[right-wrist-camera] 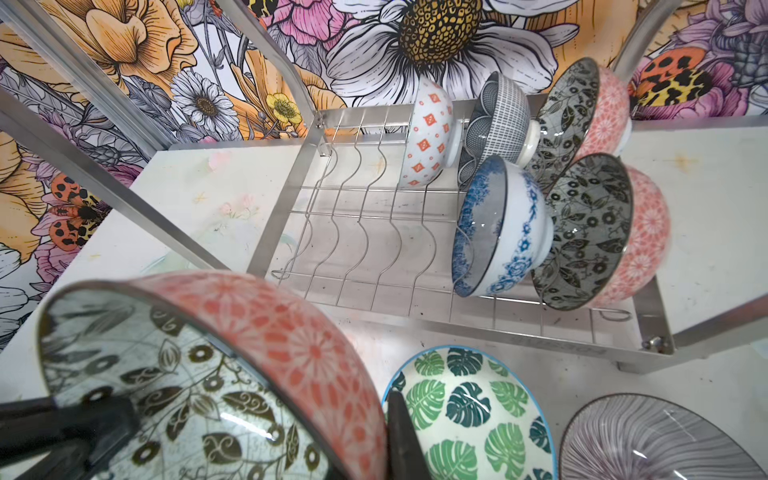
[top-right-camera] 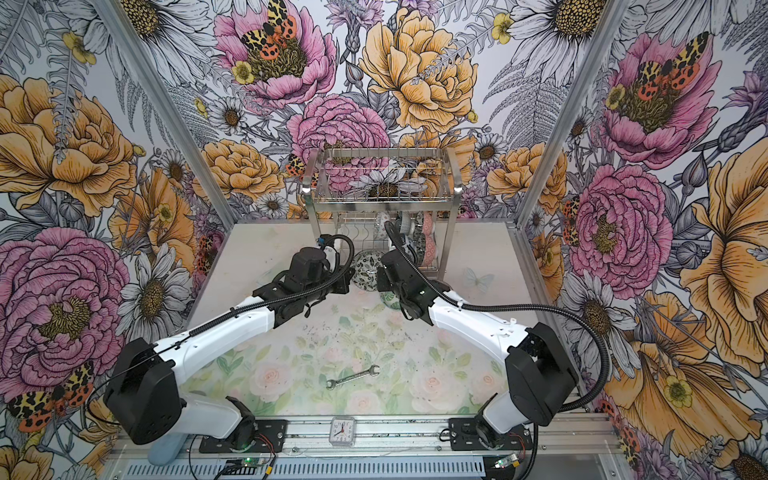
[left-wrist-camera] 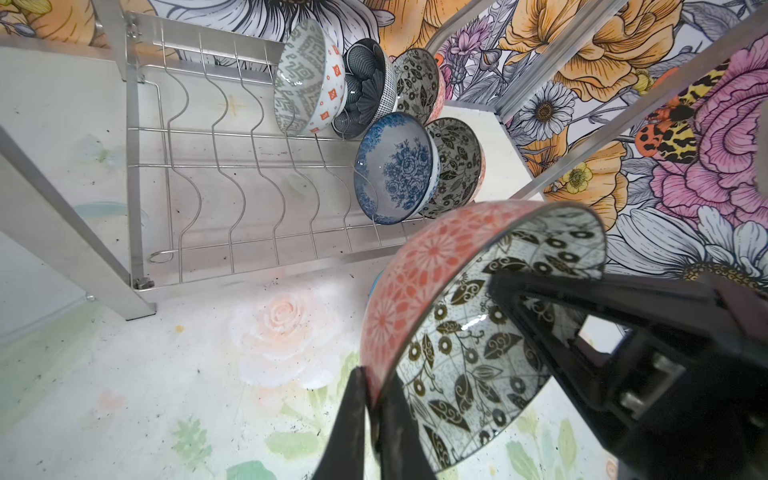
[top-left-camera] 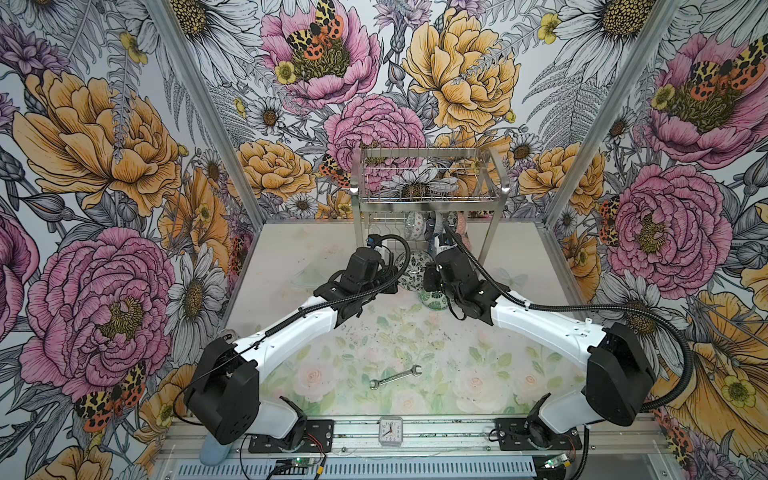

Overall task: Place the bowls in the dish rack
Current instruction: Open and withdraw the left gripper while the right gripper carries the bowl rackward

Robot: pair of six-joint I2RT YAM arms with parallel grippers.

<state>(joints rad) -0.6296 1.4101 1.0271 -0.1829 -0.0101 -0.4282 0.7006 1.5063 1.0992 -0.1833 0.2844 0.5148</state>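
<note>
Steel dish rack [left-wrist-camera: 132, 187] lower shelf: five bowls [left-wrist-camera: 395, 170]; left gripper [left-wrist-camera: 372, 399], right gripper [right-wrist-camera: 386, 419] both clamp pink bowl [left-wrist-camera: 415, 270]

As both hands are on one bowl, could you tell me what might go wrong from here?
1. The left hand and right hand both pinch the held pink bowl; uneven pulling could wrench it loose.
2. The right hand sits close beside the green leaf bowl; moving off may knock it.
3. The blue floral bowl stands tilted in the dish rack; loading alongside could bump it.
</note>
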